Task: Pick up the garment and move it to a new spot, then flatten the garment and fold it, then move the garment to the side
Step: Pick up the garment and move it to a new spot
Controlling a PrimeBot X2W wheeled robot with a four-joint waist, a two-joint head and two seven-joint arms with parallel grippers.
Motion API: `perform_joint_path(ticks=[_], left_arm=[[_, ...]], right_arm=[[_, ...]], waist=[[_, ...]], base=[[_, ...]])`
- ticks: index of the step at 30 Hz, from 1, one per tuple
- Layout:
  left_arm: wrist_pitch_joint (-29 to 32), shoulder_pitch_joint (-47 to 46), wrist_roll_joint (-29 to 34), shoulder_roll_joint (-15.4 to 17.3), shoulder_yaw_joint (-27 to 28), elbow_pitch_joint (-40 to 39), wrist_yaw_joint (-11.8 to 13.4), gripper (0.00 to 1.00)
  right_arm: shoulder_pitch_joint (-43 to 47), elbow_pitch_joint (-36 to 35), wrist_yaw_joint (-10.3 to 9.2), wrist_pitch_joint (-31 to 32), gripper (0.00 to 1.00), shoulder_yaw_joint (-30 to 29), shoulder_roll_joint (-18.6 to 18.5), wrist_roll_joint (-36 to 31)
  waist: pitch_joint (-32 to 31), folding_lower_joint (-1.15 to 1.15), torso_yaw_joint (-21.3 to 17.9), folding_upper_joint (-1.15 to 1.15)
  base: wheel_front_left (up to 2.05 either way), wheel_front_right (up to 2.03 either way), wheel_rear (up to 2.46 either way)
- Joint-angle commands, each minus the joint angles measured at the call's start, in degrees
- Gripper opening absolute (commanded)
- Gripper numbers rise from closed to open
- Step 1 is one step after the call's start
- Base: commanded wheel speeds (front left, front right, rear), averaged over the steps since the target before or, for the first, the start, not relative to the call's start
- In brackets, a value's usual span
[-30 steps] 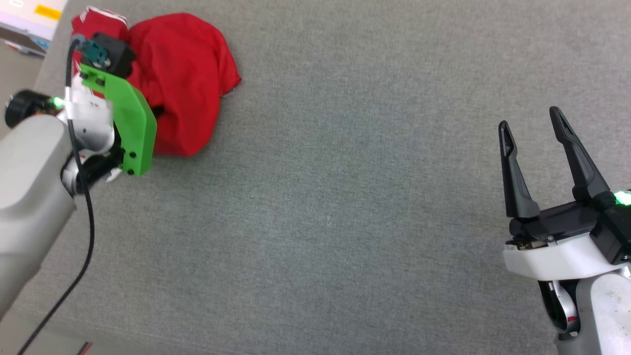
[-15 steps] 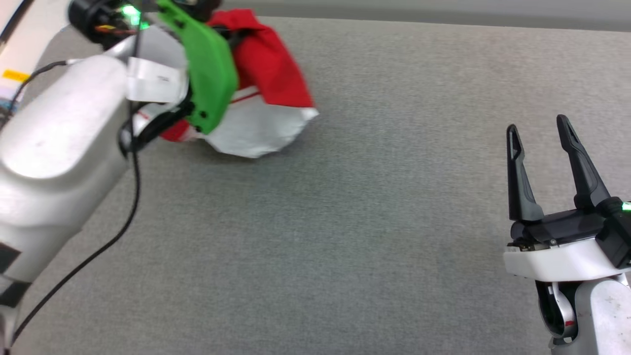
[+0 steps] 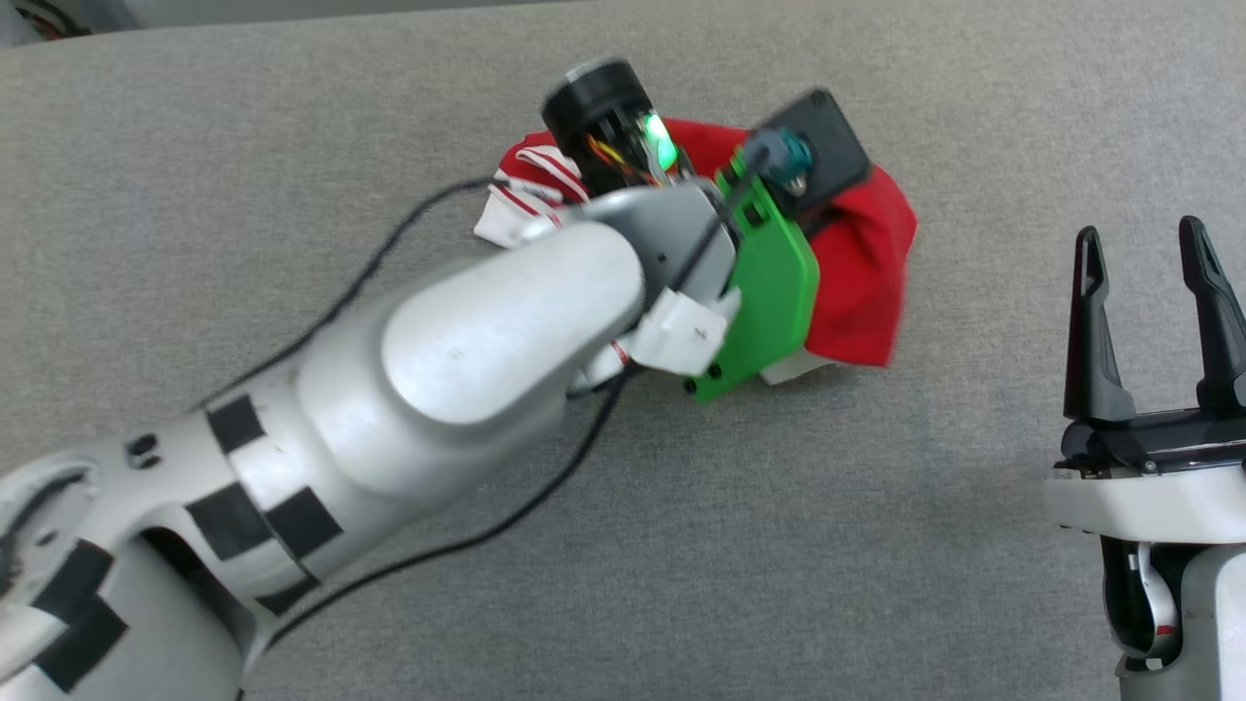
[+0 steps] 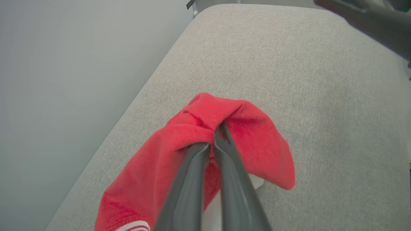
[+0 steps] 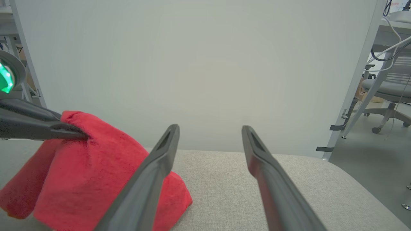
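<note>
The left hand (image 4: 217,134) is closed tight on the garment (image 4: 257,154), its two dark fingers (image 4: 192,179) pressed together with a ridge of red cloth bunched up between and over their tips. From that pinch the garment drapes down on both sides of the fingers as a loose red heap, and a scrap of white cloth shows under it close to the fingers. Seen from the right wrist, the same pinch sits at the top of the garment (image 5: 96,166), which hangs from it like a tent, and its lower edge meets the counter (image 5: 244,192).

From the head, the left wrist and its green plate (image 3: 769,292) lie over the garment (image 3: 857,282) and hide the fingers. Red cloth spreads out to the right of the plate, while striped trim (image 3: 531,180) and a bit of white sleeve show at the garment's left side. A green light (image 3: 657,146) glows on the wrist just above the garment.

The right hand (image 3: 1139,234) stands well to the right of the garment, fingers spread wide apart with nothing between them, apart from the cloth. The grey fabric-covered counter (image 3: 681,545) lies under the garment on all sides. Beyond the garment, past the counter's far edge, rises a plain pale panel (image 5: 205,64), and an office chair (image 5: 385,86) stands farther off to the right.
</note>
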Motion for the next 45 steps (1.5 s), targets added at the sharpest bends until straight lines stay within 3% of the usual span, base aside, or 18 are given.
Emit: perform_joint_path(ticks=[1, 7, 13, 18, 19, 20, 26, 30, 36, 39, 45], left_arm=[[-0.53, 1.78, 0.19, -0.75, -0.87, 1.33, -0.15, 0.0], [1.97, 11.33, 2.49, -4.11, -2.29, 6.05, -0.15, 0.0], [6.65, 20.42, 5.89, -4.94, -2.33, 5.71, -0.15, 0.0], [3.95, 20.53, 6.32, -5.38, -2.33, 6.06, -0.15, 0.0], [1.74, 19.77, 6.03, -5.59, -2.33, 6.74, -0.15, 0.43], [-0.31, 18.98, 6.3, -5.79, -2.33, 7.32, -0.15, 1.0], [-14.05, 16.42, 6.71, -7.32, 1.59, 10.71, 0.59, 1.0], [-20.24, 16.54, 7.03, -6.21, 4.85, 10.36, 3.37, 1.0], [-27.97, 19.57, 7.29, -2.29, 9.61, 7.99, 9.76, 1.0], [-30.97, 22.59, 7.42, 0.23, 13.02, 6.56, 14.15, 1.0], [-32.37, 31.07, 8.83, 4.64, 23.14, 0.93, 21.72, 1.0]], right_arm=[[-0.65, -0.18, -0.05, -0.27, 1.0, -0.4, 0.16, 0.0], [-1.4, 0.11, -0.05, -0.27, 1.0, -1.39, 0.21, 1.22], [-1.87, 0.79, -0.05, -0.27, 1.0, -1.28, 0.22, 1.85], [-1.7, 1.38, -0.05, -0.27, 1.0, -0.9, 0.22, 1.79], [-1.55, 1.5, -0.05, -0.27, 1.0, -0.86, 0.22, 1.7], [-1.38, 1.61, -0.05, -0.27, 1.0, -0.84, 0.22, 1.61], [0.64, 2.28, -0.05, -0.27, 1.0, -1.37, 0.22, 1.05], [2.1, 2.58, -0.05, -0.27, 1.0, -1.47, 0.22, 0.65], [4.03, 2.7, -0.05, -0.27, 1.0, -1.69, 0.22, 0.26], [4.86, 2.74, -0.05, -0.27, 1.0, -1.74, 0.22, 0.06], [5.9, 2.88, -0.05, -0.27, 1.0, -1.76, 0.22, -0.11]], waist=[[1.77, 0.0, -1.23, 0.0], [3.48, 0.0, -1.49, 0.0], [3.96, 0.0, -1.38, 0.0], [3.04, 0.0, -0.79, 0.0], [2.57, 0.0, -0.52, 0.0], [2.08, 0.0, -0.31, 0.0], [-2.36, 0.0, 1.78, 0.0], [-5.33, 0.0, 3.52, 0.0], [-8.88, 0.0, 6.1, 0.0], [-10.19, 0.0, 7.28, 0.0], [-11.44, 0.0, 9.07, 0.0]], base=[[0.0, 0.0, 0.0], [0.0, 0.0, 0.0], [0.0, 0.0, 0.0], [0.0, 0.0, 0.0], [0.0, 0.0, 0.0], [0.0, 0.0, 0.0], [0.0, 0.0, 0.0], [0.0, 0.0, 0.0], [0.0, 0.0, 0.0], [0.0, 0.0, 0.0], [0.0, 0.0, 0.0]])
